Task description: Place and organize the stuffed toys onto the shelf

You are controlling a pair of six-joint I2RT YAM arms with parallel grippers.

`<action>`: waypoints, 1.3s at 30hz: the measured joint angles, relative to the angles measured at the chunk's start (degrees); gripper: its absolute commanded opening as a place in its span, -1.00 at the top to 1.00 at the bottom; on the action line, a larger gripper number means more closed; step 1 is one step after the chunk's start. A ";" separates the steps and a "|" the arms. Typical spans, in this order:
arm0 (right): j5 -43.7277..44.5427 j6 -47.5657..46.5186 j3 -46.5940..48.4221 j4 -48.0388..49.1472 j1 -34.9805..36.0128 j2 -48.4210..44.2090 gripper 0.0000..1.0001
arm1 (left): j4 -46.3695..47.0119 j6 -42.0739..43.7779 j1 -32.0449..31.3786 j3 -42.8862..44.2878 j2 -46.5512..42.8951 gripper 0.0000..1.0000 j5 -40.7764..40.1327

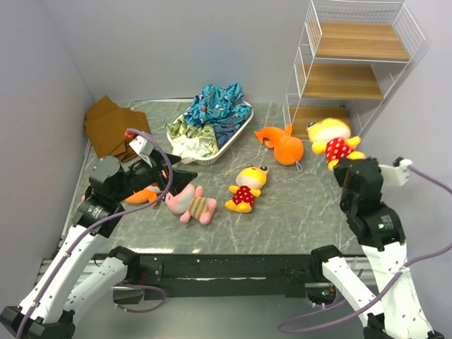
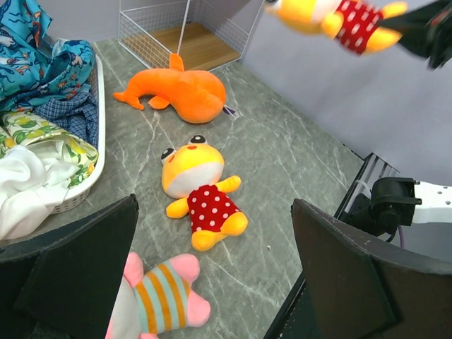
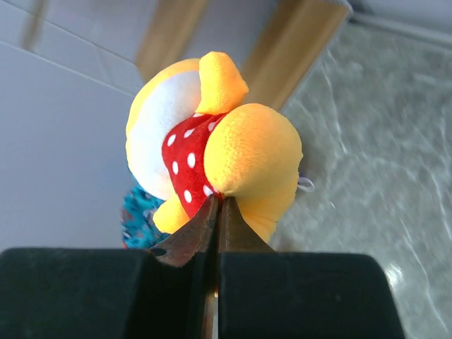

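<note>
The right gripper pinches a yellow toy by its underside, aloft near the shelf for placing — the left gripper hangs wide open over a pink toy.

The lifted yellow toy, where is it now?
Top view, right side: the yellow toy hangs in the right gripper, in front of the shelf, right of the orange shark.

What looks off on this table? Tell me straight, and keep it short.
The right claw pinches the yellow plush toy with the red white-dotted body only by a thin fold at its bottom, so the hold looks slight. The blue-patterned cloth heap spills over the near rim of the white oval tray.
</note>
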 measured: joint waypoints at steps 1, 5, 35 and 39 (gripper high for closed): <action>0.57 -0.98 1.88 0.31 0.00 0.81 1.00 | 0.00 0.00 -0.02 0.00 0.00 -0.93 -0.04; 2.34 -7.82 10.05 4.00 0.00 5.25 1.00 | -0.04 0.00 -0.11 0.00 -0.02 -0.93 -0.52; -2.51 -26.77 69.31 27.71 -12.00 64.15 1.00 | -0.42 0.09 -1.42 0.00 -0.68 -0.93 -2.08; -4.07 -25.97 72.87 27.10 -12.28 70.03 1.00 | -0.44 0.28 -1.49 0.00 -0.33 -0.93 -2.08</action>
